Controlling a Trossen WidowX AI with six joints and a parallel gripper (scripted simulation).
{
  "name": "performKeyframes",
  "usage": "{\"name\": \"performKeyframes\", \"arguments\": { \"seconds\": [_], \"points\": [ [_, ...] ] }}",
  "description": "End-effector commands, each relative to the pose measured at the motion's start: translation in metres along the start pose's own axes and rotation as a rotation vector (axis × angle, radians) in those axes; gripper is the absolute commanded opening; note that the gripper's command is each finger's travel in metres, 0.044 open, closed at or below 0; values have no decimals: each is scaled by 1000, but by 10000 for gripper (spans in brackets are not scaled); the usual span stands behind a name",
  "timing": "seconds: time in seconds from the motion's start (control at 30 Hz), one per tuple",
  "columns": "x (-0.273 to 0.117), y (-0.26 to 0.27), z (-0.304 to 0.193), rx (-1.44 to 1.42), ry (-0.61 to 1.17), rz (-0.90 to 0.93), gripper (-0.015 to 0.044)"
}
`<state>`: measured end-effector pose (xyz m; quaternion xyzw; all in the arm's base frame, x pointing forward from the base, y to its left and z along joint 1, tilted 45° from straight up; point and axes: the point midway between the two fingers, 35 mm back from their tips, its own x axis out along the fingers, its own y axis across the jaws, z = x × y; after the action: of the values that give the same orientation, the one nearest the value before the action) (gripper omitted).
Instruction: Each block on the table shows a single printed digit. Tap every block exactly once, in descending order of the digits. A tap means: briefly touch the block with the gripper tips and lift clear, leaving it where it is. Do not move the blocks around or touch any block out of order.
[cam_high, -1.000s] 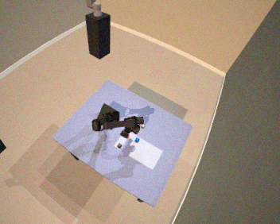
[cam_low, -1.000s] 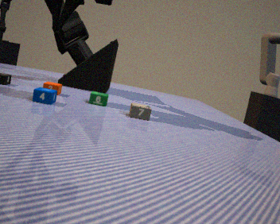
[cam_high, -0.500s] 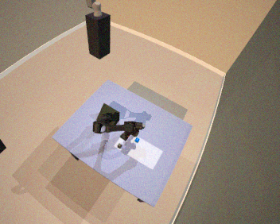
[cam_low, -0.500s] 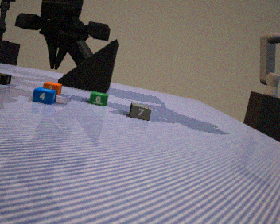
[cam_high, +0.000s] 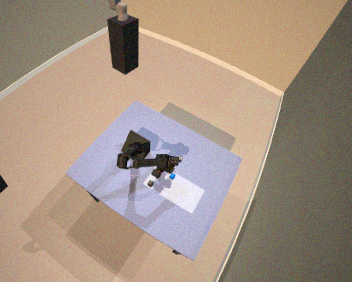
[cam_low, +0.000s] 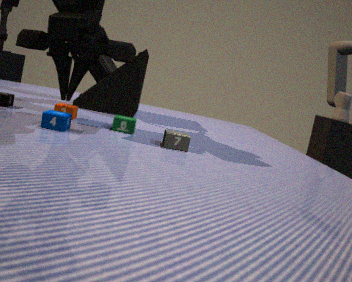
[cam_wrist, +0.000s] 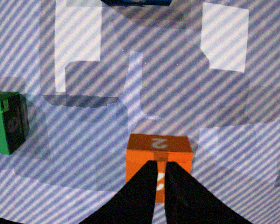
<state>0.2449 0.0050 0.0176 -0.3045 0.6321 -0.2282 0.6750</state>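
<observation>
An orange block (cam_low: 66, 111) (cam_wrist: 159, 143) shows a 2. My gripper (cam_low: 66, 99) (cam_wrist: 160, 169) is shut and empty; its tips are just above the orange block and overlap it in the wrist view. A blue block (cam_high: 172, 176) (cam_low: 56, 121) (cam_wrist: 137, 2) shows a 4, cut off at the top of the wrist view. A green block (cam_low: 123, 124) (cam_wrist: 11, 122) shows a 6, at the left in the wrist view. A grey block (cam_high: 181, 159) (cam_low: 176, 140) shows a 7. A dark block (cam_high: 150, 184) (cam_low: 6, 99) stands apart at the left in the exterior view; its digit is not readable.
The blocks stand on a blue striped table (cam_high: 215, 175) (cam_low: 200, 225). A dark wedge-shaped body (cam_low: 117, 90) stands behind the blocks. Bright patches and arm shadows cross the tabletop. A dark pedestal (cam_high: 124, 45) stands away from the table.
</observation>
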Motion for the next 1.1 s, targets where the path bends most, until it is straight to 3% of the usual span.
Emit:
{"name": "performKeyframes", "arguments": {
  "seconds": [0.0, 0.3, 0.53, 0.67, 1.0, 1.07],
  "points": [
    [8, -1, -1, -3, 4, -7, 20],
    [13, -2, -1, -3, 4, -7, 20],
    [-17, -1, -1, -4, 4, -6, 20],
    [-26, 18, 9, 2, -5, 13, 125],
    [-77, 143, 28, 2, -9, 56, 387],
    [-87, 173, 22, -1, -4, 46, 400]
  ]
}}
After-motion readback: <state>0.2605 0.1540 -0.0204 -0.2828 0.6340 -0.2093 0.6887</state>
